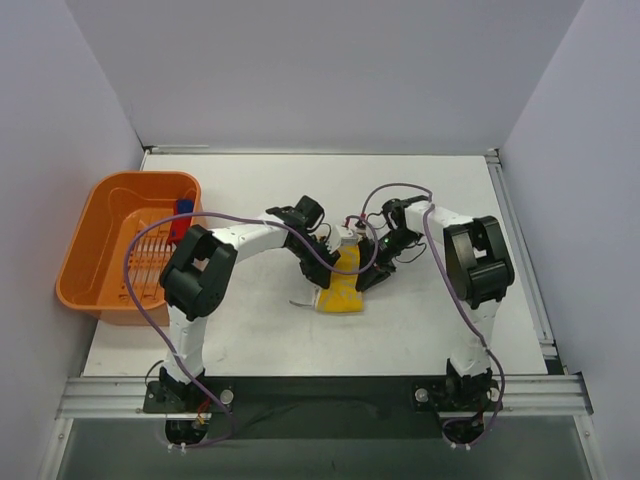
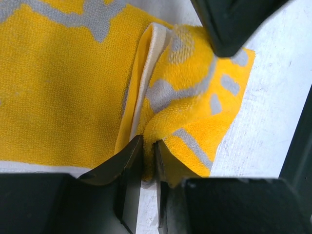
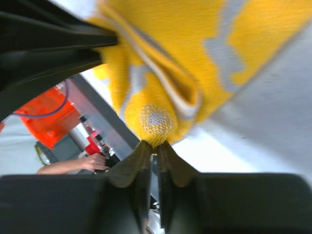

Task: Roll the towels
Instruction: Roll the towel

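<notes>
Your left hand [image 2: 148, 163] is narrowed to a slit and nips a raised fold of the yellow towel [image 2: 63, 87] near its corner, with cloth pinched between the two fingertips. Your right hand [image 3: 156, 146] is closed almost as tight, and a bunched tip of the same towel is caught right at its fingertips. That grip looks shallow, so treat it as a light hold. From overhead, the two hands meet near the middle of the frame, one on each side of the towel. The towel lies on the worktop [image 1: 430, 330] with its lower end flat and free. At the left of the frame stands the orange tub [image 1: 110, 215], holding something red and blue that is too small to identify. I judge you are at the very start of rolling this towel: the edge is gathered, but no turn is wound yet. The next move calls for carrying both pinches together over the flat cloth, evenly, so the fold tucks under and the roll starts straight.
</notes>
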